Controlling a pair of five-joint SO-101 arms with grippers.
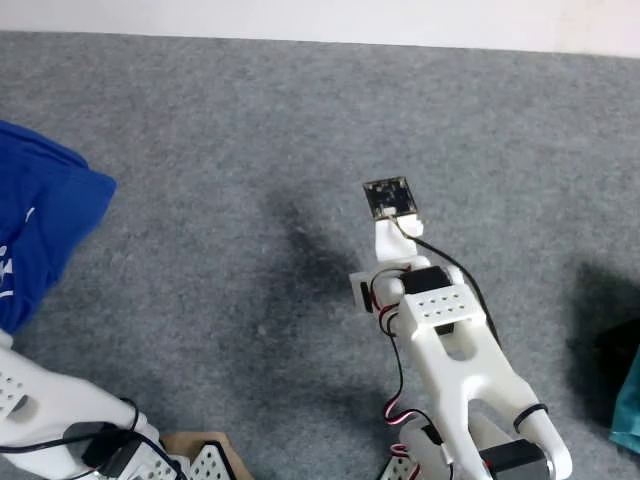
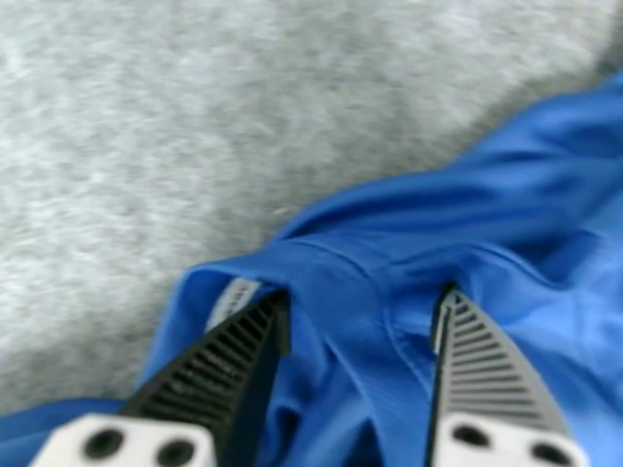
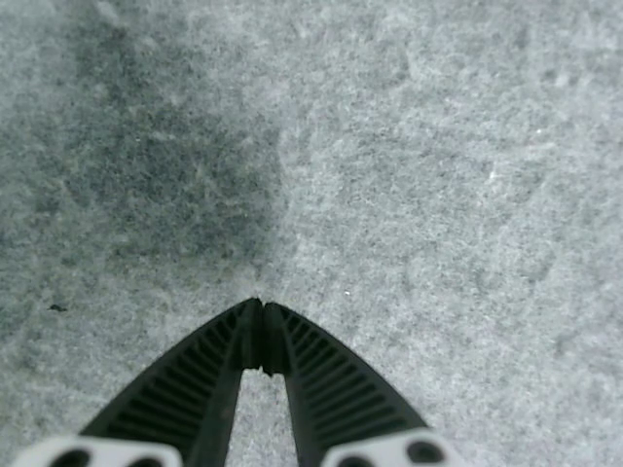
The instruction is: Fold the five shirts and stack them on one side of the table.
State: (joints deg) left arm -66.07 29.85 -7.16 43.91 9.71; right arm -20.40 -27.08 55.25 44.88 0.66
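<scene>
I have a blue shirt [image 1: 40, 220] at nine o'clock in the high view, cut off by the edge there. It lies unfolded and rumpled, with one rounded corner pushing in toward the centre and a bit of white print at its outer side. In the left wrist view the same blue shirt [image 2: 467, 243] is bunched into soft ridges, with a stitched hem curling along its edge. At four o'clock I see a sliver of a teal shirt [image 1: 630, 405], too little to tell whether it's folded.
</scene>
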